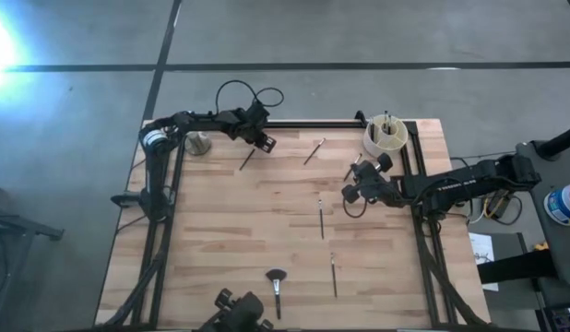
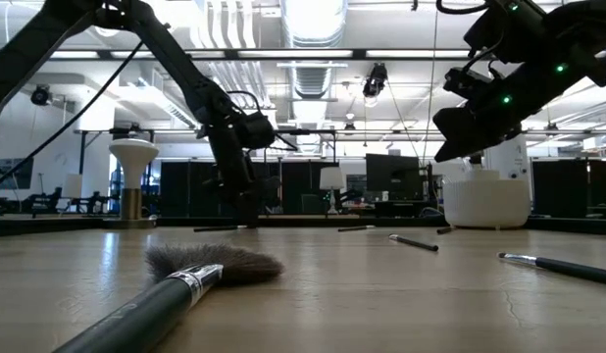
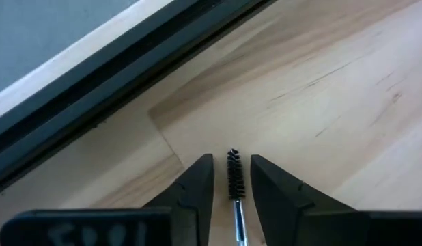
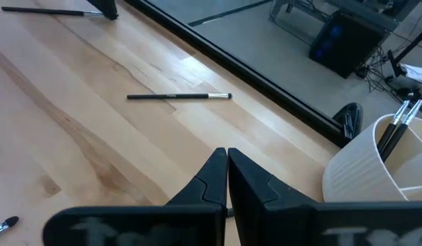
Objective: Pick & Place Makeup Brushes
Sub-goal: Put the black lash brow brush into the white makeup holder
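Observation:
Several thin makeup brushes lie flat on the wooden table [image 1: 220, 231]: one at the far left [image 1: 247, 160], one at the far middle [image 1: 314, 150], two toward the middle [image 1: 321, 219] [image 1: 334, 274], and a fluffy-headed one [image 1: 276, 286] near the front edge. My left gripper [image 3: 231, 160] is open, pointing steeply down, its fingers standing on either side of the far-left brush's spiral head [image 3: 233, 174] without touching it. My right gripper [image 4: 227, 160] hangs shut and empty above the table's right side [image 1: 359, 189].
A white cup [image 1: 386, 134] with brushes standing in it [image 4: 399, 126] sits at the far right corner. A black frame rail [image 3: 129, 55] runs along the far edge, just beyond my left gripper. One brush [image 4: 178, 97] lies ahead of my right gripper.

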